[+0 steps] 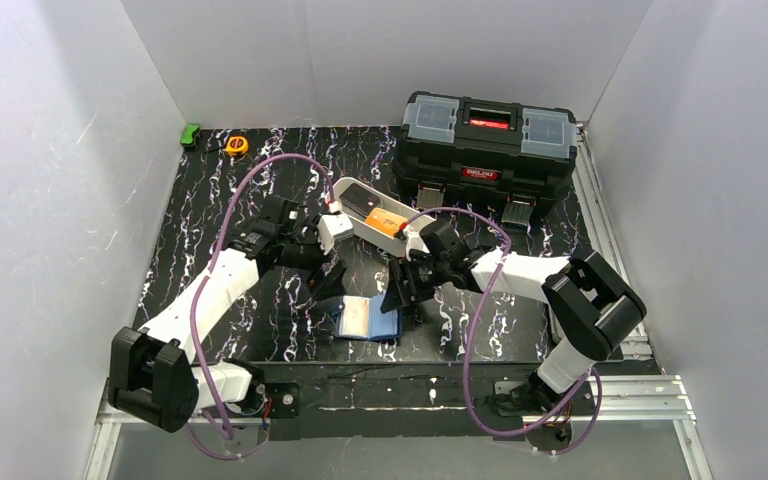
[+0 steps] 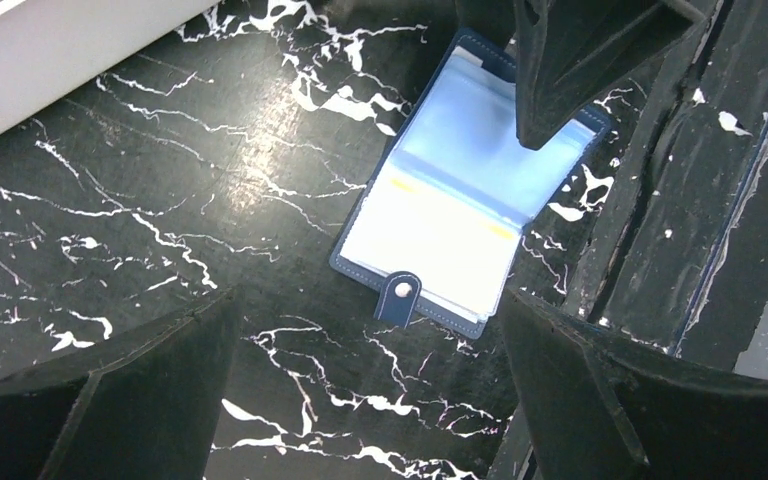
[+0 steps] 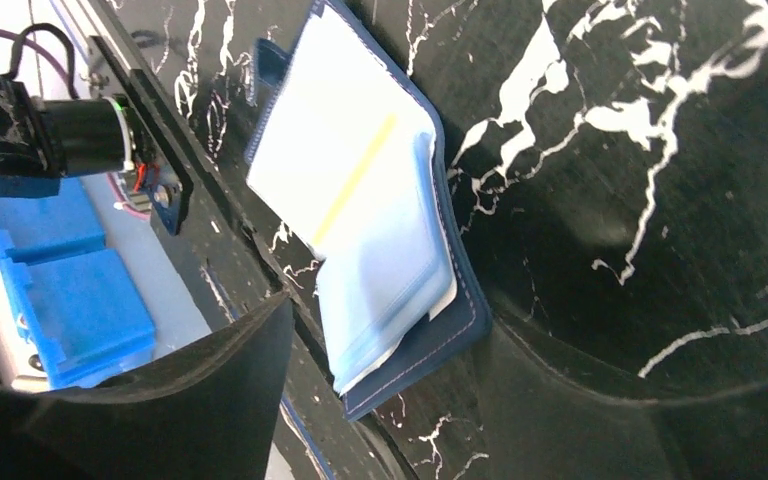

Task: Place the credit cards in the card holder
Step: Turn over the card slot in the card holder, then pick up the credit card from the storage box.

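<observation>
From above, the card holder [image 1: 370, 320] lies open on the table [image 1: 220, 250], low between the two grippers. The left gripper [image 1: 326, 286] is just beside its left edge and the right gripper [image 1: 400, 290] is just over its right edge. Beyond both pairs of fingertips stands the white tray [image 1: 346, 187]. In it I count two credit cards, one dark card [image 1: 362, 202] and one orange card [image 1: 388, 222], and outside it I count one holder. In the left wrist view the left fingers [image 2: 140, 400] are spread fully and have nothing between them. The holder lies just ahead of their tips, with its snap tab [image 2: 400, 292] turned toward them, and a finger of the right gripper hangs over its far corner. In the right wrist view the right fingers [image 3: 160, 400] are apart and grip nothing, and the holder lies between and just ahead of them with its clear sleeves [image 3: 380, 270] fanned up. Thin yellow lines show in the sleeves, but I cannot tell if they belong to a card. I judge the holder to be light, soft and easy to slide on this smooth table, so one gripper should press its cover while the other feeds a card. The cards look thin, stiff and slippery, and they lie flat, so it is better to pinch one by a short edge.
</observation>
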`<state>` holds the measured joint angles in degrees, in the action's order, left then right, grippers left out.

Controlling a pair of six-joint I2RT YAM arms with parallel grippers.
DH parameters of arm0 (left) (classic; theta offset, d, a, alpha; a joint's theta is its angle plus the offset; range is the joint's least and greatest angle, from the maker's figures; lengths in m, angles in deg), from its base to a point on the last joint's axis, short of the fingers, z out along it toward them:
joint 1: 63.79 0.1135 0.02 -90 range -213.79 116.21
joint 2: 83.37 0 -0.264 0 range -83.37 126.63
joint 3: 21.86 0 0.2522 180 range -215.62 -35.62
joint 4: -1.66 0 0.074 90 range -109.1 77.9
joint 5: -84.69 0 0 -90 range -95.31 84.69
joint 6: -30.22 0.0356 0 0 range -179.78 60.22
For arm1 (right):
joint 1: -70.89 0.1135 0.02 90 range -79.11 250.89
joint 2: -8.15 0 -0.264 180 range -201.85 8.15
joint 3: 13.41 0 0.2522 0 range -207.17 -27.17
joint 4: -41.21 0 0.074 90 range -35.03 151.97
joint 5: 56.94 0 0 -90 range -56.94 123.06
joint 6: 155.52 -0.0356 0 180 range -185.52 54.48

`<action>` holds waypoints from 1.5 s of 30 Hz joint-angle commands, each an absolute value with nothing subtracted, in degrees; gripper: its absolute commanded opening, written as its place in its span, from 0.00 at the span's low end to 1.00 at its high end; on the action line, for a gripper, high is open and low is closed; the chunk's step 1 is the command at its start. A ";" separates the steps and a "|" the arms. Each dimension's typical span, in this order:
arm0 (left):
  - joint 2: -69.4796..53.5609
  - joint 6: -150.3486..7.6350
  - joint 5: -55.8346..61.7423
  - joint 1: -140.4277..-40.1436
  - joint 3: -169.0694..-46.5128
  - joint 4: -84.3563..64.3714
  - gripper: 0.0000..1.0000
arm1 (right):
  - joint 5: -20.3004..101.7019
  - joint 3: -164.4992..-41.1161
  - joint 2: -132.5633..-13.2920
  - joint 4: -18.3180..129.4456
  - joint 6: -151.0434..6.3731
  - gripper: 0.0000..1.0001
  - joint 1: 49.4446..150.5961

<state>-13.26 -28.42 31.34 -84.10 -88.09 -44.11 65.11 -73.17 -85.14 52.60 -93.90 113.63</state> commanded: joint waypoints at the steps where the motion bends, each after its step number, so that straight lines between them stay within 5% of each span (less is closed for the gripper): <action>1: -12.98 -30.33 31.76 -85.08 -88.58 -42.47 0.99 | 60.71 -72.54 -80.02 54.84 -91.82 0.74 113.37; 16: -1.21 -40.57 29.50 -83.08 -104.99 -38.64 0.99 | 51.35 -82.19 -65.99 70.39 -87.52 0.79 110.27; 32: 27.81 -31.89 27.17 -83.70 -136.66 -40.84 0.99 | 44.86 -89.50 -80.61 59.18 -96.87 0.76 103.25; 45: 30.73 -17.28 26.16 -86.67 -129.23 -33.39 0.99 | 40.45 -85.51 -88.51 43.80 -105.38 0.76 101.97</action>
<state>32.97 -23.35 25.13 -85.57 -131.76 -35.78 44.04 -86.68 -88.23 52.03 -102.43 102.40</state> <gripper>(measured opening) 0.992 0.762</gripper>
